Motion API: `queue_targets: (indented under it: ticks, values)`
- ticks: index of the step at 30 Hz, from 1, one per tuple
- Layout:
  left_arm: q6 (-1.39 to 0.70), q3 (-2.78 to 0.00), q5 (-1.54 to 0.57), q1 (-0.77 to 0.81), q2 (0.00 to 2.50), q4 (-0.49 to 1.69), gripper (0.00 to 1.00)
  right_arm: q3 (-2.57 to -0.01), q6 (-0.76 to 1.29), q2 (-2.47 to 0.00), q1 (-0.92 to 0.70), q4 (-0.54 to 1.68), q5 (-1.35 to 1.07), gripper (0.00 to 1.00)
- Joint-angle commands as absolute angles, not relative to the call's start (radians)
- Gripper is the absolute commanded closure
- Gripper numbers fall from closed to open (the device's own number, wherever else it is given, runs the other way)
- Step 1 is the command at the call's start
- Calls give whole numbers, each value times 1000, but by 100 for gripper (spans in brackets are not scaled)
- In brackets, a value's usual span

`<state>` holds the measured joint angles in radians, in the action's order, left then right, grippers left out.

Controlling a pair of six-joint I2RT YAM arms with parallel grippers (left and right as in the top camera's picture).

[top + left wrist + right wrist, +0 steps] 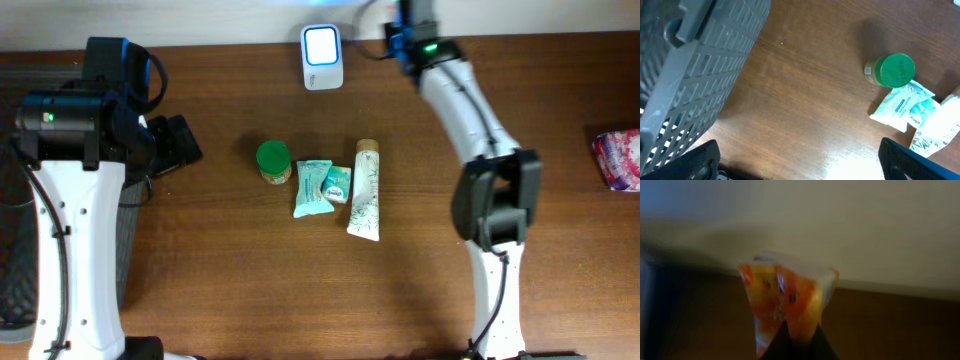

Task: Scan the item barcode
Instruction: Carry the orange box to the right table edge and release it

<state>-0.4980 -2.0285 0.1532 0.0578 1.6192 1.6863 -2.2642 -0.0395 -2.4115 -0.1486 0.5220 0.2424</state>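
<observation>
My right gripper (pixel 799 330) is shut on a crinkly orange and yellow packet (pixel 785 297), which stands up out of the fingertips against a pale wall. The picture is blurred and no barcode shows. In the overhead view the right gripper (pixel 402 30) is at the table's far edge, just right of the white scanner (pixel 322 55) with its lit blue-white face. The packet itself does not show there. My left gripper (pixel 183 141) hangs open over bare wood at the left, its dark fingertips (pixel 696 161) wide apart with nothing between them.
A green-lidded jar (pixel 273 160), two teal packets (pixel 312 187) and a white tube (pixel 366 190) lie mid-table; the jar (pixel 892 70) also shows in the left wrist view. A grey slatted basket (pixel 690 70) stands at the left edge. A pink-red packet (pixel 620 158) sits at the far right.
</observation>
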Motion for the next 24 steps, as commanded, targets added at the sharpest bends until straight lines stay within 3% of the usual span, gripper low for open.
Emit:
queue_targets:
  ticks: [1,7,11,16,24]
  values:
    - [-511,-2039,154,54,1603,1688,1,-2325,152,-2326,1,738,267,96]
    - [-511,-2039,154,54,1603,1688,1,-2321,173,-2326,300,1133,267,96]
    - [-511,-2039,153,54,1603,1688,1,-2322,355,-2325,478,1264,266,96]
    - [-510,-2039,153,54,1603,1688,1,-2322,524,-2318,645,1349,266,96]
    - [-511,-2039,153,54,1603,1688,1,-2322,526,-2318,829,1355,258,96]
